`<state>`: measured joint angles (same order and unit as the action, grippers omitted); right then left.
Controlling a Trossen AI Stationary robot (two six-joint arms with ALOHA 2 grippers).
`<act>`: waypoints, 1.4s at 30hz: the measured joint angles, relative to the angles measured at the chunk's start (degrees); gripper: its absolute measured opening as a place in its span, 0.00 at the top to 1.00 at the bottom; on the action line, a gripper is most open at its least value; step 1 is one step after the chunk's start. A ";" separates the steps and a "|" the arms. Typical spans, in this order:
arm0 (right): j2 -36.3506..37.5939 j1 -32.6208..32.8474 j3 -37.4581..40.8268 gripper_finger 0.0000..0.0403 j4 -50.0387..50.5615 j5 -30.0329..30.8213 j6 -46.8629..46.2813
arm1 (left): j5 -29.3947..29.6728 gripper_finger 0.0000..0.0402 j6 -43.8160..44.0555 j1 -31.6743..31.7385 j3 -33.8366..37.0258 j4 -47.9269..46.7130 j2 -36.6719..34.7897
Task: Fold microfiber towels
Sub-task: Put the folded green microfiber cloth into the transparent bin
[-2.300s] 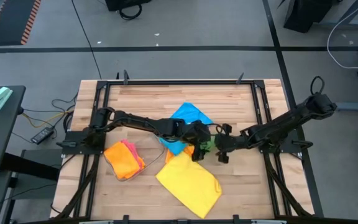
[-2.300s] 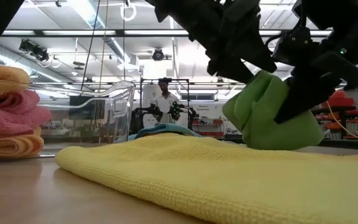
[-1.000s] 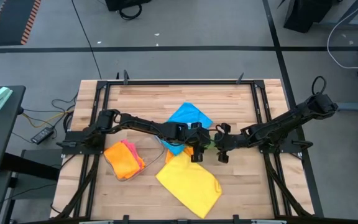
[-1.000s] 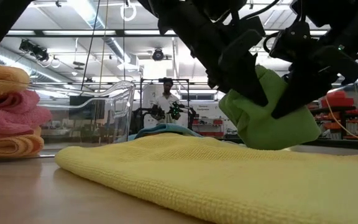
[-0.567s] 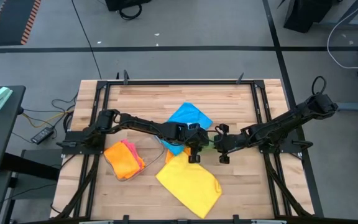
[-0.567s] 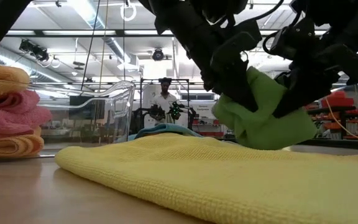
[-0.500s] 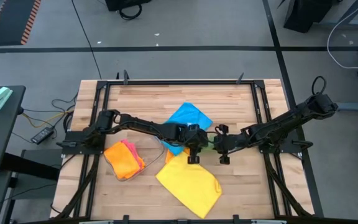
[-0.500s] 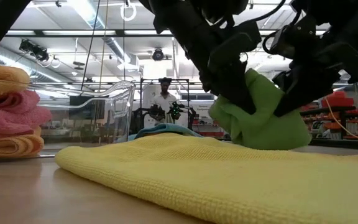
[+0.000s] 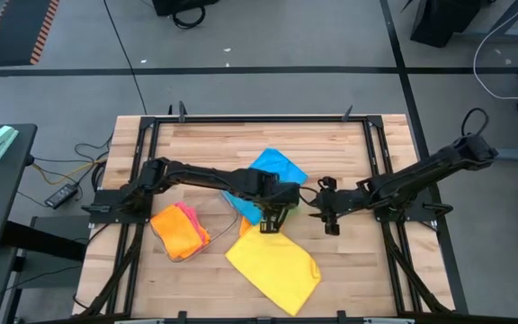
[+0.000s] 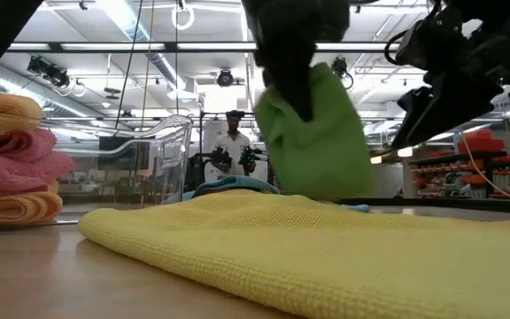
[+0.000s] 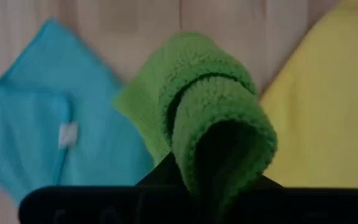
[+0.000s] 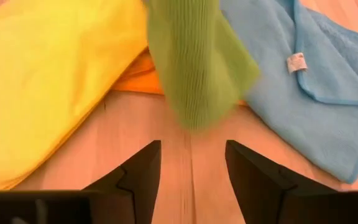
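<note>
- Green microfiber towel [image 10: 312, 137] is held bunched in the clenched left gripper [image 9: 272, 216], hanging above the middle of the table [image 9: 205, 144], over the edge of the yellow towel [image 9: 272, 267].
- The blue towel [image 9: 272, 171] is spread just behind it, with an orange cloth [image 12: 143, 78] tucked under the yellow one.
- The right gripper [image 9: 330, 216] is seen just beside, its jaws released and empty.
- Folded orange and pink towels [image 9: 180, 229] are stacked on the left.
</note>
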<state>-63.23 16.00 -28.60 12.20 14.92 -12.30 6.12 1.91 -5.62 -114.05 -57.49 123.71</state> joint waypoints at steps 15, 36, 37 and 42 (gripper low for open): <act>0.23 4.45 0.00 0.56 -0.26 5.13 -1.09 | 22.25 0.94 15.24 -1.65 -9.10 -32.15 -0.26; 0.06 4.45 0.04 0.56 -1.24 4.96 -3.34 | 22.27 0.95 27.04 4.02 27.95 -32.60 -31.87; 0.06 4.45 0.04 0.56 -1.22 4.96 -3.36 | 22.12 0.94 27.04 3.97 29.21 -32.66 -32.56; 0.06 4.45 0.04 0.56 -1.24 4.96 -3.13 | 21.83 0.94 23.89 4.28 34.12 -32.46 -33.49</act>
<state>-63.18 20.45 -28.56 10.96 19.88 -15.44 27.95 25.80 -1.34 -79.93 -89.95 90.22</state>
